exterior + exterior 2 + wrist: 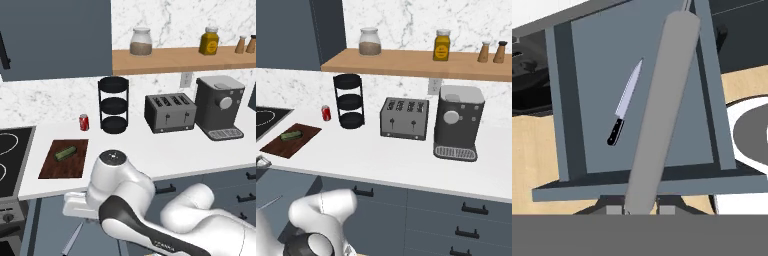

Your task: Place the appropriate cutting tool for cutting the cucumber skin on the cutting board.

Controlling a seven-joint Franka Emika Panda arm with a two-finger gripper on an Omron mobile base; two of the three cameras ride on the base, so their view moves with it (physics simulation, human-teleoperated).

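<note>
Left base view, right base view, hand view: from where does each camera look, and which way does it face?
Left base view: behind the arm's left, facing forward and down at the counter; arm lower right.
Right base view: behind its right, same direction; arm lower left.
Hand view: on the hand, facing into an open drawer with the knife; claw at bottom.
Shared by both base views: cutting board, cucumber.
</note>
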